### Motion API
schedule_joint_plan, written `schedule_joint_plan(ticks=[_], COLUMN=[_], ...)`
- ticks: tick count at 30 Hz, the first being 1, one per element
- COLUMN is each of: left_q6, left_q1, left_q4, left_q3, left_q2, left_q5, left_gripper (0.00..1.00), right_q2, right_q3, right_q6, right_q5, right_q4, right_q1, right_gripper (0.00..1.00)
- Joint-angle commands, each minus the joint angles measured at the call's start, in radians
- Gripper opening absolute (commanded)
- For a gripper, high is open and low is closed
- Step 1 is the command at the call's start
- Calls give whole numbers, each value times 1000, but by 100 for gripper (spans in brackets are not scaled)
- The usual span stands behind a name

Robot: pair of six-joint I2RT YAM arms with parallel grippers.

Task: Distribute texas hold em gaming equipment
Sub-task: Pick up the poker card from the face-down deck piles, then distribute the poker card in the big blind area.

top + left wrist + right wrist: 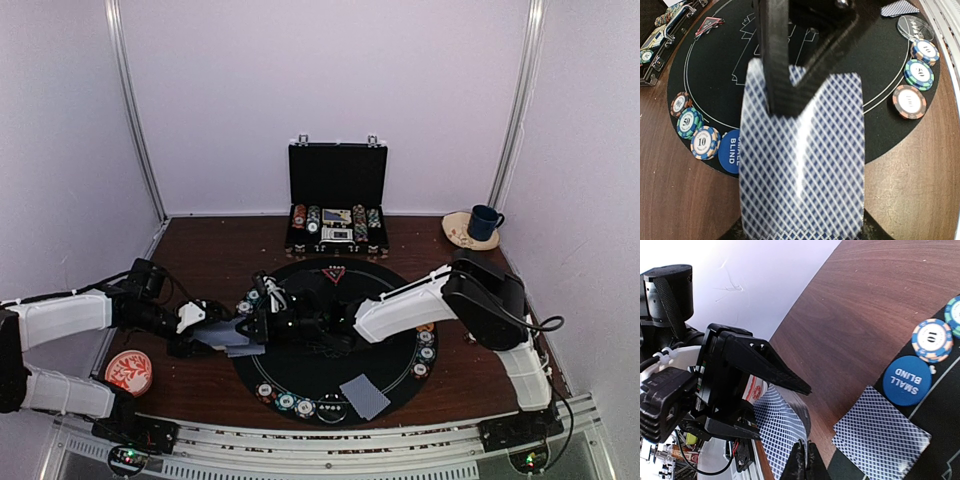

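Brown table [200, 250]; chip-filled briefcase [337, 175]; left end effector [222, 330] and right end effector [802, 460] tight on cards [800, 170].

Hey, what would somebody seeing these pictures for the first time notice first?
Both arms meet over the left side of the round black mat, where the left gripper holds blue-diamond-backed playing cards and the right gripper appears to pinch their edge. Behind the mat, an open black briefcase stands with rows of chips inside, and poker chips sit in clusters along the mat's rim.
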Motion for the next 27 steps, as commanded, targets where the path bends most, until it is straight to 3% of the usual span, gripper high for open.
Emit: schedule_joint_plan(ticks=[1, 17, 27], left_q6=[14, 14, 15], left_q1=[5, 5, 6], left_q4=[5, 5, 5], left_q3=[4, 4, 5], left_q2=[5, 9, 10], left_q5=[29, 25, 26], left_gripper=[11, 11, 11], right_q2=[-80, -346, -654], right_q3=[-59, -341, -548], right_q6=[9, -25, -108], right_q5=[17, -7, 10], right_q4=[32, -6, -224], right_q1=[-37, -168, -355], right_gripper=[0, 0, 0])
